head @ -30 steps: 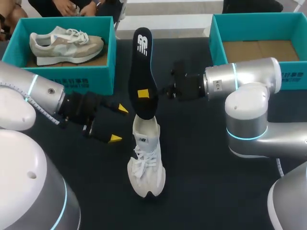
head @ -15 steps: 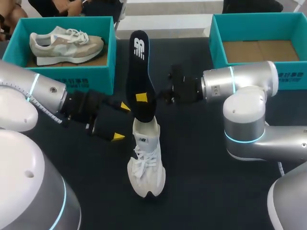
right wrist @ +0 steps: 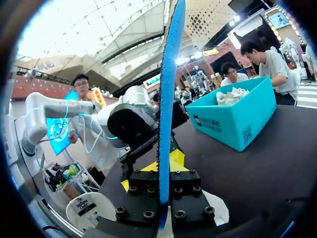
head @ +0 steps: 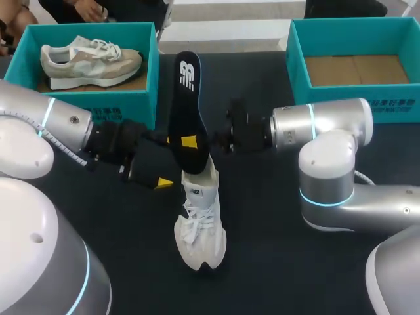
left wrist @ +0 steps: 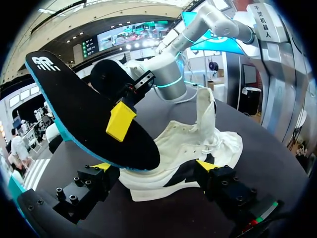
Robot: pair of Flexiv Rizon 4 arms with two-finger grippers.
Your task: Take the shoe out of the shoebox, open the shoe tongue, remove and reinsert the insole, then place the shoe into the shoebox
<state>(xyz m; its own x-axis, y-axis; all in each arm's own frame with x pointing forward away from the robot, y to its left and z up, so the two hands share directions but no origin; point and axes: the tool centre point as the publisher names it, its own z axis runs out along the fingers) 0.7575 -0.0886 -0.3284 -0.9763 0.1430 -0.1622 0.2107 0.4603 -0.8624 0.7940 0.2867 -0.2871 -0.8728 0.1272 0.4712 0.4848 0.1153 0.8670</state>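
Observation:
A white shoe (head: 200, 220) stands on the black table, toe toward the front edge. Above its heel opening, a black insole (head: 186, 108) with a blue edge slants up and away, its lower end at the shoe's collar. My right gripper (head: 191, 142) is shut on the insole's lower part. The right wrist view shows the insole (right wrist: 168, 99) edge-on between that gripper's (right wrist: 166, 166) fingers. My left gripper (head: 164, 162) is open beside the heel. In the left wrist view the shoe (left wrist: 198, 148) lies between that gripper's (left wrist: 153, 166) spread fingers, untouched, with the insole (left wrist: 84, 114) above.
A teal shoebox (head: 125, 108) at the back left holds a beige shoe (head: 92, 58). A second teal shoebox (head: 295, 59) at the back right shows only its cardboard floor. Bare black table lies in front of the white shoe.
My right arm has shifted left with the insole, tilting its top leftward. My left gripper has hardly moved. The shoe has stayed put.

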